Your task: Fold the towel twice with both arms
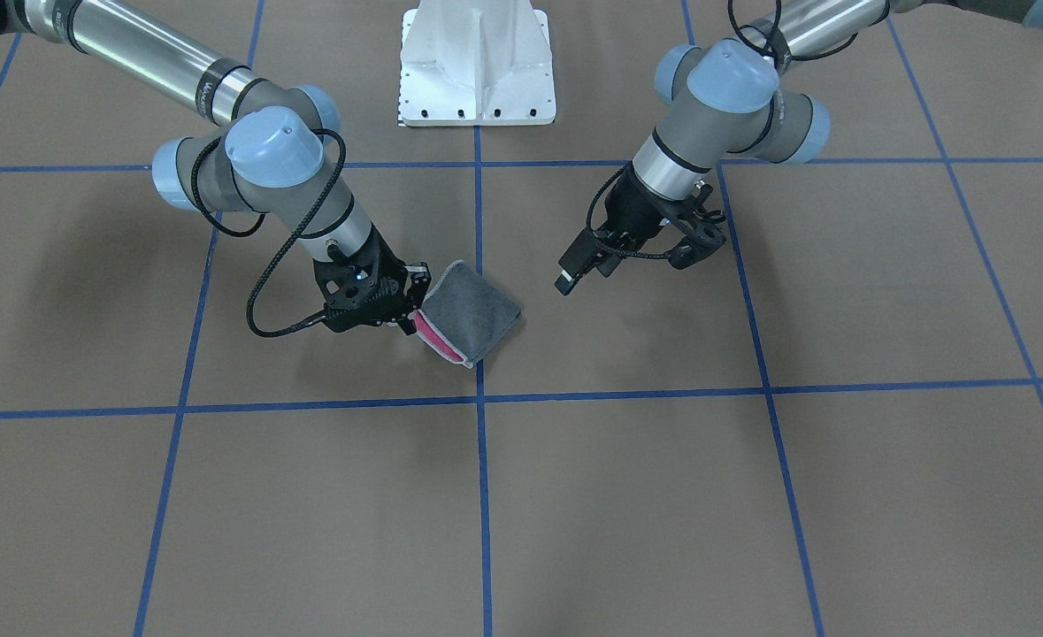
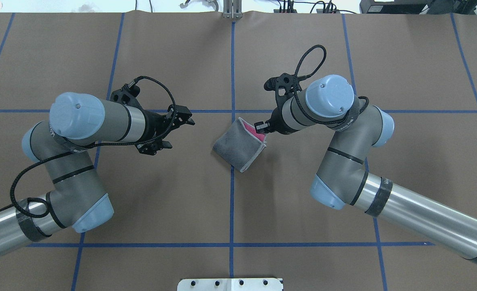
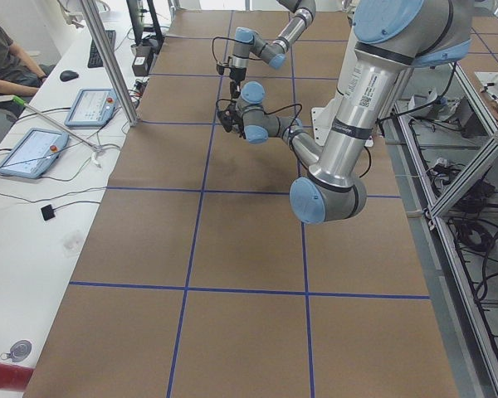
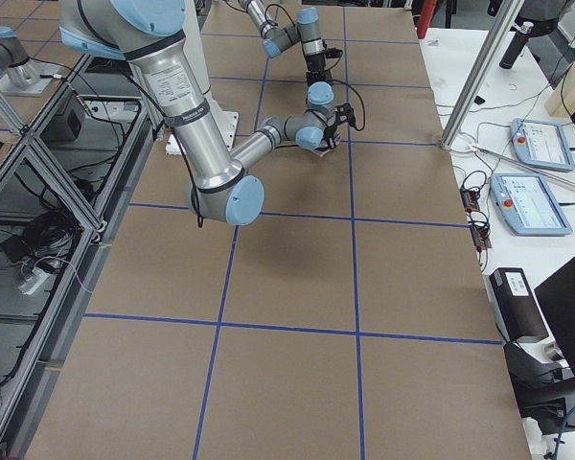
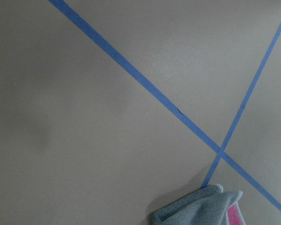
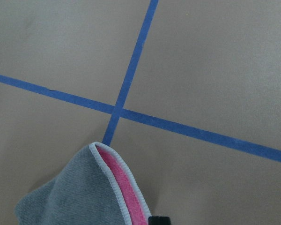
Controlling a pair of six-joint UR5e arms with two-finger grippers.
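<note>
No word or number is clear enough to read. The left arm [image 3: 349,124] has a white sticker [image 3: 362,79] with tiny black print and a square code on its silver tube. The right arm [image 4: 187,115] has a sticker like it. A dark band [image 1: 205,88] on that arm shows small white letters, too blurry to read.

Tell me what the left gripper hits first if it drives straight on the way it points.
Probably the folded grey-and-pink terry towel, on its grey side. The left gripper tilts downward, though, so it might touch the brown paper table cover first.
</note>
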